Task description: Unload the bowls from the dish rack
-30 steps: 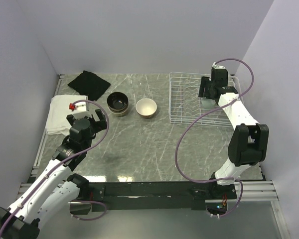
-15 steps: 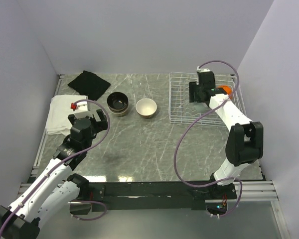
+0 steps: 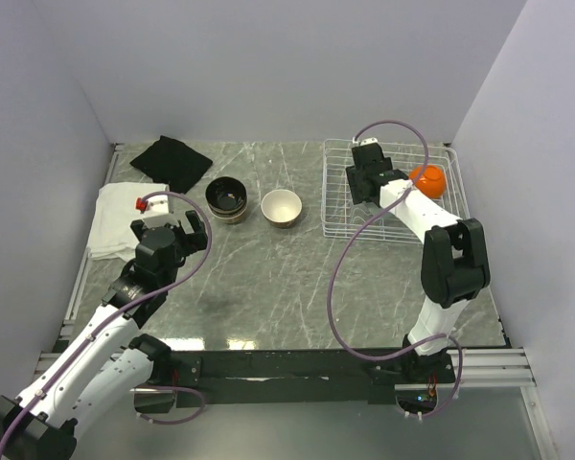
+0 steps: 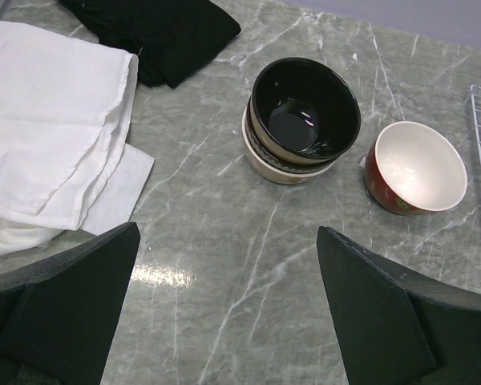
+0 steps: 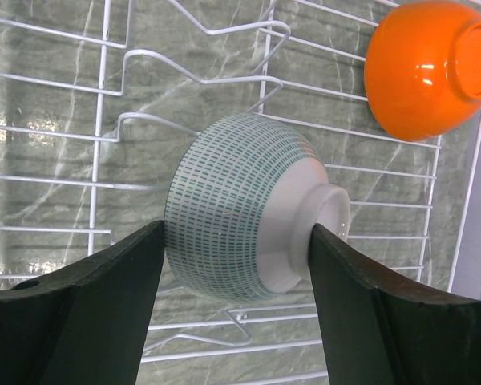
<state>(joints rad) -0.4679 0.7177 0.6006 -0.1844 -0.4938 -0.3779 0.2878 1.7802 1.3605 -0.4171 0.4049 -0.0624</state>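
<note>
Right end effector (image 5: 236,233) closed on one white bowl with teal dashes (image 5: 224,192), pinched between both fingers, bowl on its side, inside not visible. Unclear whether it touches the dish rack (image 3: 327,187) wires beneath; top view hides it behind the wrist. One orange bowl (image 5: 421,68) in the rack ahead-right of that end effector, base up, top edge cropped. Left end effector (image 4: 226,233) wide open, holding nothing, above the tabletop (image 4: 224,305). Ahead of it one stack: black bowl (image 4: 305,108) on a cream bowl (image 4: 276,170), any more between unclear. One red bowl (image 4: 417,164) ahead-right, apart from the stack. Two cloths ahead-left: white cloth (image 4: 56,120), black cloth (image 4: 160,32), both cropped
</note>
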